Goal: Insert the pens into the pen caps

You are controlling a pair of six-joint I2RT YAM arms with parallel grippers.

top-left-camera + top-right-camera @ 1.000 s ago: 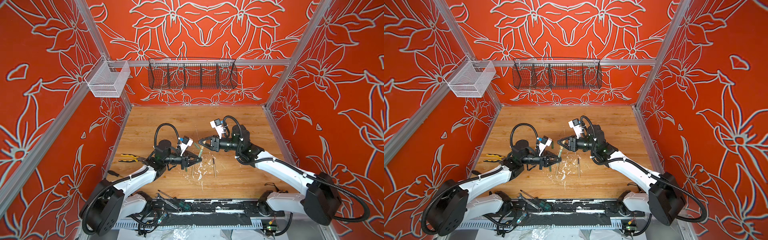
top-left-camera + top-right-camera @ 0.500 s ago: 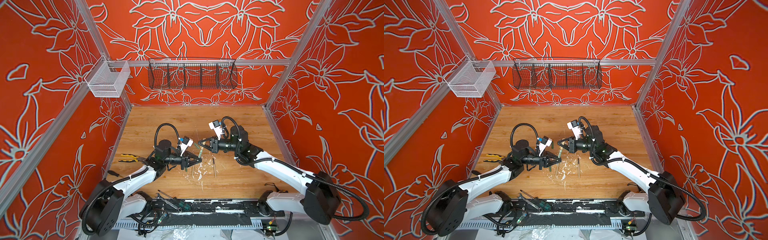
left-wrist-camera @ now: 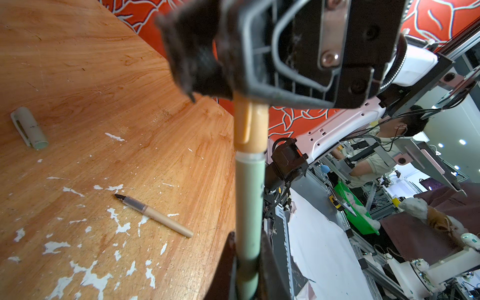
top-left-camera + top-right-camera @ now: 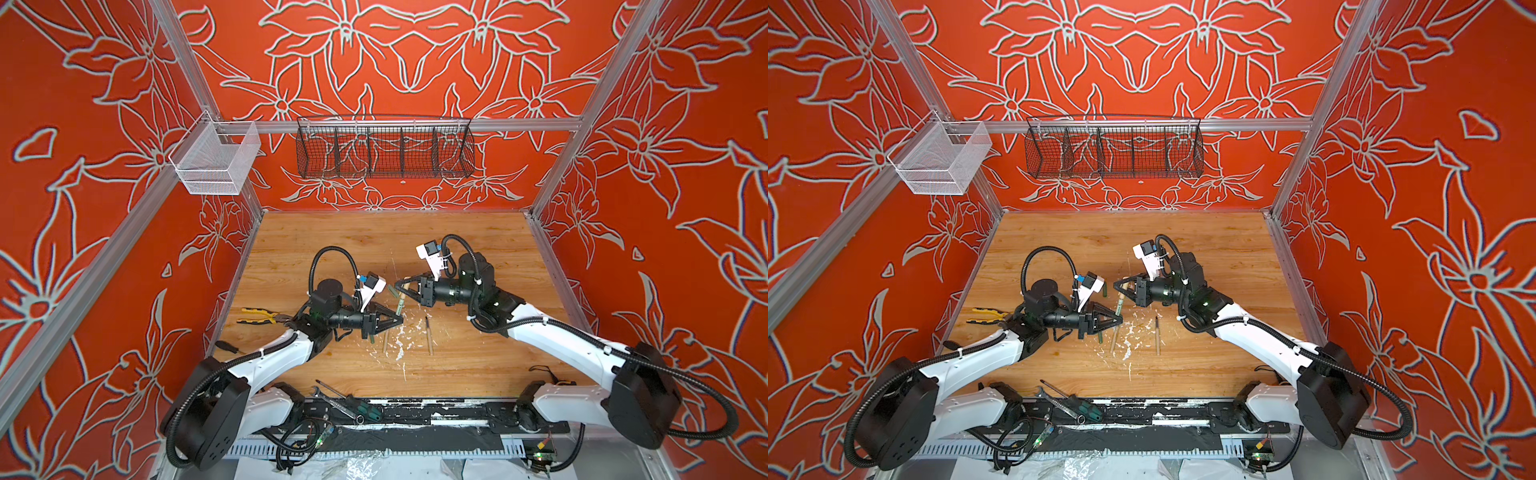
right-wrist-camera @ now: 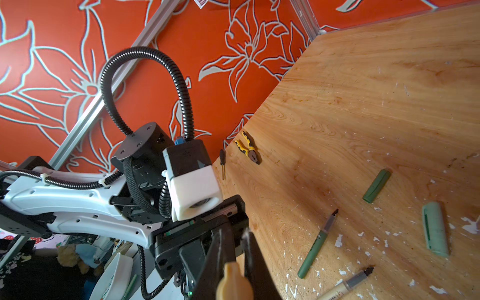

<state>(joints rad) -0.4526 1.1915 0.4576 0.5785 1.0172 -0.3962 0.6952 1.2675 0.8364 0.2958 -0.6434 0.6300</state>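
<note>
My left gripper (image 4: 400,319) (image 3: 248,270) is shut on a pale green pen (image 3: 249,207) (image 4: 400,307) (image 4: 1118,308), held above the table. A beige pen cap (image 3: 250,124) (image 5: 233,285) (image 4: 1121,296) sits on the pen's far end, and my right gripper (image 4: 398,286) (image 5: 235,233) (image 4: 1116,286) is shut on that cap. On the table lie a green pen (image 5: 317,244), a beige pen (image 3: 155,215) (image 4: 429,340) and a second beige pen (image 5: 345,284) (image 4: 385,343). A dark green cap (image 5: 376,185) and a pale green cap (image 5: 435,228) lie loose.
Yellow-black pliers (image 4: 259,316) and a black screwdriver (image 4: 226,347) lie by the left wall. More tools (image 4: 345,401) rest at the front edge. White paint flecks (image 4: 401,340) dot the wood. A black wire basket (image 4: 384,147) and a white mesh basket (image 4: 216,160) hang high.
The right gripper's jaws have closed onto the beige cap at the pen's end. Both arms have stayed almost where they were.
</note>
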